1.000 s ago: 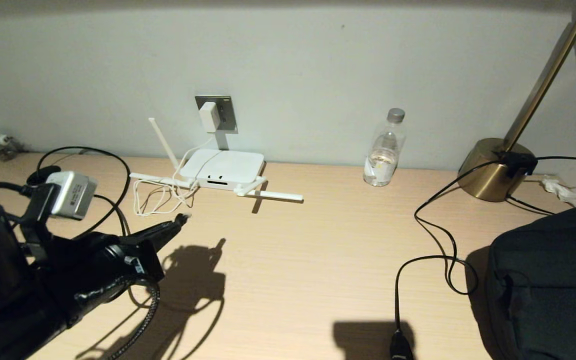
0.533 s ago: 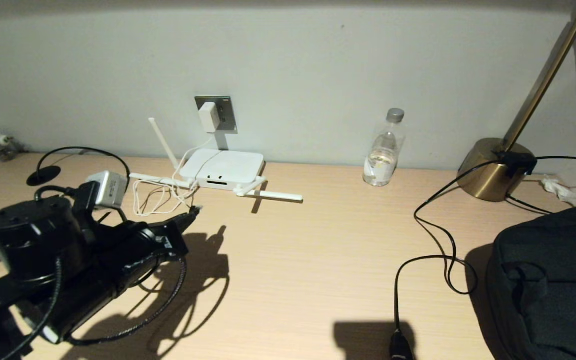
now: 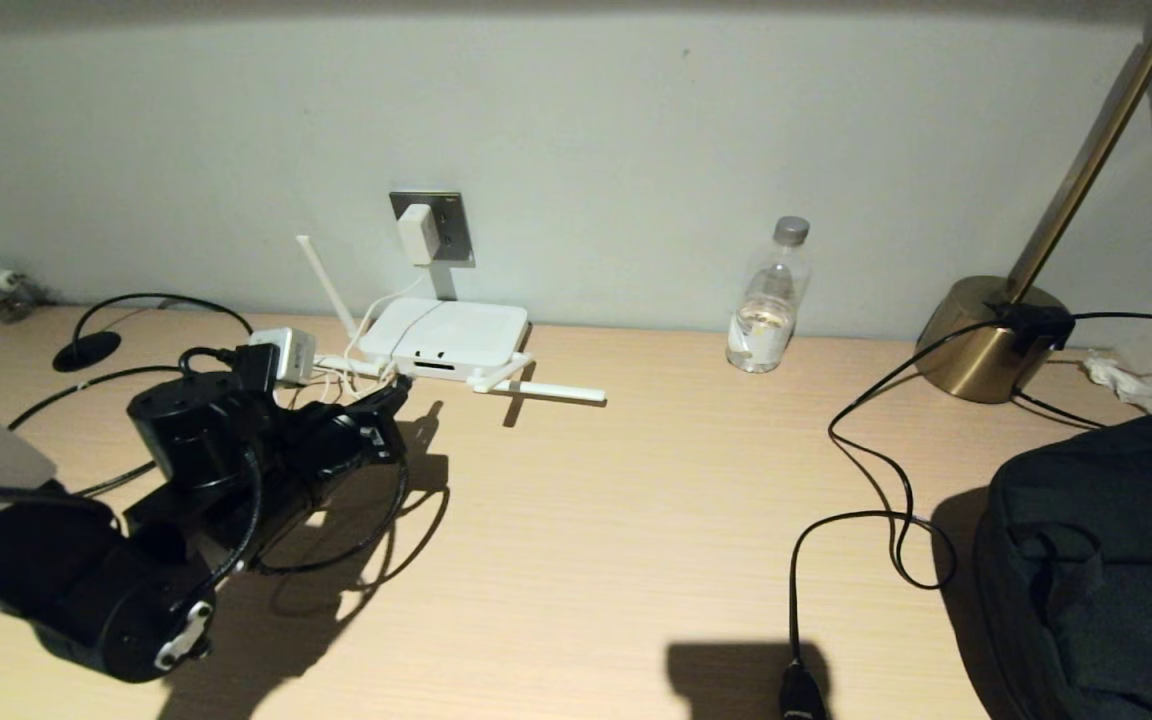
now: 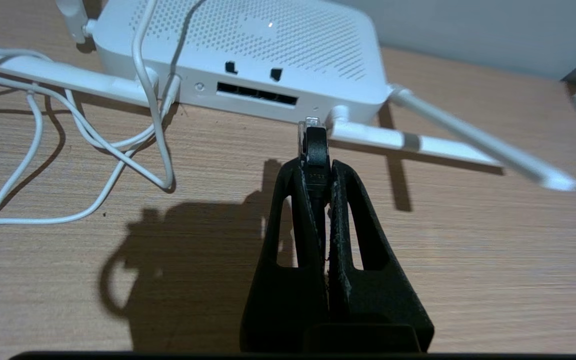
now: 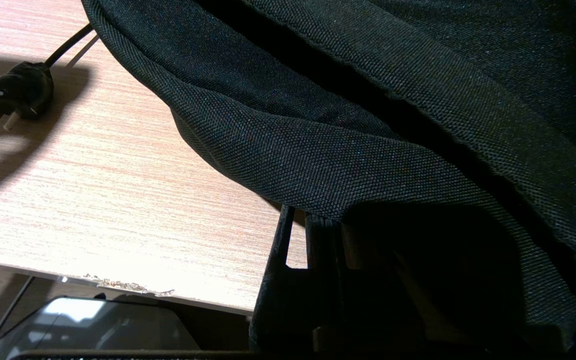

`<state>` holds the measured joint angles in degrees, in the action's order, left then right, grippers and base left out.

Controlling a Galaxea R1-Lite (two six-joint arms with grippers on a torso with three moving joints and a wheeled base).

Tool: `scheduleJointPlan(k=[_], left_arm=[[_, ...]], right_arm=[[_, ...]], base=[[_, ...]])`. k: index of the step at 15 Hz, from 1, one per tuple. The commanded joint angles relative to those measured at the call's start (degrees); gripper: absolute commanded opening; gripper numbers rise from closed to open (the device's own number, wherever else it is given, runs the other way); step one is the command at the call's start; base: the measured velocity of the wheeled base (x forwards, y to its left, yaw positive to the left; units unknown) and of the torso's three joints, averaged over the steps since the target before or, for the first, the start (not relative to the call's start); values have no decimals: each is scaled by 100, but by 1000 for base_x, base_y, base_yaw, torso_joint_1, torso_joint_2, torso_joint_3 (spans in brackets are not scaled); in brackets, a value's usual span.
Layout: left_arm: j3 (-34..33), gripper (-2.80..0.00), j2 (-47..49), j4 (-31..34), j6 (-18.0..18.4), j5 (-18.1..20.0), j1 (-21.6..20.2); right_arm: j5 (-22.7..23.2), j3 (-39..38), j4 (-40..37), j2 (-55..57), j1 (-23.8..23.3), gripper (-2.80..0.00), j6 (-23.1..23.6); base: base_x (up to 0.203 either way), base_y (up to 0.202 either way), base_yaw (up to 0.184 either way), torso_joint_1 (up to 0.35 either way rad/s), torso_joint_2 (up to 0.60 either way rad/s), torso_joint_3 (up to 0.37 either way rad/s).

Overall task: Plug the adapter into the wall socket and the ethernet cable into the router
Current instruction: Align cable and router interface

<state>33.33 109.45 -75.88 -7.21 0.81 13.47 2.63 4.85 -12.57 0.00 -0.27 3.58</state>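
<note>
No brand name or legible writing is showing anywhere; the only marking is a small grey label on the white camera block [image 3: 281, 355] riding on the left arm, too fine to read. The adapter [image 3: 417, 233], a small white rounded brick, is sitting plugged into the left half of the grey wall socket [image 3: 448, 226], its thin white cord [image 4: 93, 145] dropping to the desk [image 3: 616, 520] and lying in loose loops to the left of the router [image 3: 446, 335]. The router is lying flat at the far edge of the desk under the socket, white, with a perforated top, a dark strip of ports [image 4: 257, 93] on its near face and thin stick antennas splayed out to either side, one leaning up against the wall. The left gripper [image 4: 316, 167] is reaching in low from the near left, clenched on the ethernet cable [image 4: 315, 150] just behind its clear plug, with the plug tip standing just in front of the router's near face and to the left of the port strip, not yet in a port. The right gripper [image 5: 313, 235] is staying at the near right edge of the desk, fingers pressed together with nothing between them, partly under a dark fabric bag [image 3: 1106, 560]. A water bottle [image 3: 770, 298], a brass lamp base [image 3: 986, 340] and a loose black power plug [image 5: 20, 97] are resting on the right half of the desk.
</note>
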Motion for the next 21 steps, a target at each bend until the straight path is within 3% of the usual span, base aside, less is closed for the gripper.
scheduleJointPlan(k=[1, 3, 6, 13, 15, 21], left_arm=[[115, -280, 394, -55, 39, 73, -8], [105, -280, 587, -64, 328, 330, -1], [209, -280, 999, -341, 504, 383, -2], [950, -280, 1523, -994, 770, 325, 18], [1095, -280, 1623, -1132, 876, 87, 15], [1141, -280, 1641, -1141, 1014, -28, 33]], right_arm=[[1, -2, -9, 9, 0, -280, 2], [1, 7, -9, 9, 0, -280, 2], [1, 6, -9, 9, 0, -280, 2], [1, 1, -9, 9, 0, -280, 2], [1, 7, -9, 9, 0, -280, 2], [1, -1, -9, 9, 0, -280, 2]], base=[[0, 0, 0, 0, 0, 0], [0, 0, 0, 0, 0, 0], [0, 0, 0, 0, 0, 0], [0, 0, 0, 0, 0, 0], [0, 0, 0, 0, 0, 0], [0, 0, 0, 0, 0, 0]])
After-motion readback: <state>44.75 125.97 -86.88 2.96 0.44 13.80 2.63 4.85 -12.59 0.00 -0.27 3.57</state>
